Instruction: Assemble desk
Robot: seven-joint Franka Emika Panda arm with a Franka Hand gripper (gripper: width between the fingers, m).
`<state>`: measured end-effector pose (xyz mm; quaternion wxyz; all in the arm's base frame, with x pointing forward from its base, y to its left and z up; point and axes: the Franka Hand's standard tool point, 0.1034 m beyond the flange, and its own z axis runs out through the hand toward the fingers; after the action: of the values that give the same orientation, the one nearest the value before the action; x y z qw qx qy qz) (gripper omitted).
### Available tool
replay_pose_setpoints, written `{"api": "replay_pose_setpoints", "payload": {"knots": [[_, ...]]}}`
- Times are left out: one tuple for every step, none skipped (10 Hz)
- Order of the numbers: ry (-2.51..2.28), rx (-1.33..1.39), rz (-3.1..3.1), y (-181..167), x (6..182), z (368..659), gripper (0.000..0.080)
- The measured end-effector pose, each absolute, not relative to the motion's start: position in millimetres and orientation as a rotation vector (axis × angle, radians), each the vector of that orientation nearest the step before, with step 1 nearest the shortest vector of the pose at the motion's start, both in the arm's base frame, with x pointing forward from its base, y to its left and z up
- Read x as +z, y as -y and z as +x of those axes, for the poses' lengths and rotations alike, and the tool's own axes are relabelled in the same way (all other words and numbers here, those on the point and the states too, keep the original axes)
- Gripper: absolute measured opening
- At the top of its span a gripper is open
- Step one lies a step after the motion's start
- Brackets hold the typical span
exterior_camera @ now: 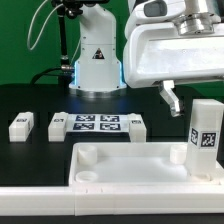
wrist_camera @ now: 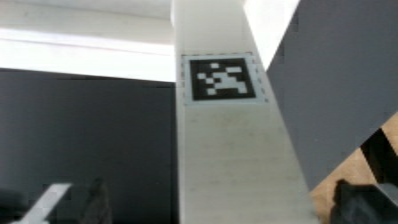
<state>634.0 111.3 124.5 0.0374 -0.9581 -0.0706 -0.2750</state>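
The white tray-like tabletop [exterior_camera: 125, 165] lies at the front of the table with its rimmed sockets facing up. One white leg [exterior_camera: 205, 135] with a square tag stands upright at the tabletop's corner on the exterior view's right. In the wrist view this leg [wrist_camera: 228, 120] runs between my fingers. My gripper [wrist_camera: 217, 205] is open around the leg, with a gap on each side. One silver finger [exterior_camera: 172, 98] shows just left of the leg's top. The other finger is hidden in the exterior view.
Three more white legs lie on the black table behind the tabletop: two on the exterior view's left [exterior_camera: 22, 125] [exterior_camera: 56, 124] and one [exterior_camera: 137, 122] beside the marker board [exterior_camera: 97, 123]. The robot base [exterior_camera: 97, 60] stands at the back.
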Motion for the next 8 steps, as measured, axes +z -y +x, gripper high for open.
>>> {"api": "replay_pose_setpoints", "payload": {"knots": [[0.217,-0.844,-2.940,-111.3,124.5,634.0,0.0641],[0.217,-0.844,-2.940,-111.3,124.5,634.0,0.0648],[0.217,-0.844,-2.940,-111.3,124.5,634.0,0.0648],[0.217,-0.844,-2.940,-111.3,124.5,634.0,0.0649],[0.217,-0.844,-2.940,-111.4,124.5,634.0,0.0649],[0.217,-0.844,-2.940,-111.3,124.5,634.0,0.0649],[0.216,-0.843,-2.941,-111.0,124.6,634.2,0.0649],[0.196,-0.783,-2.958,-106.8,123.3,635.3,0.0649]]}}
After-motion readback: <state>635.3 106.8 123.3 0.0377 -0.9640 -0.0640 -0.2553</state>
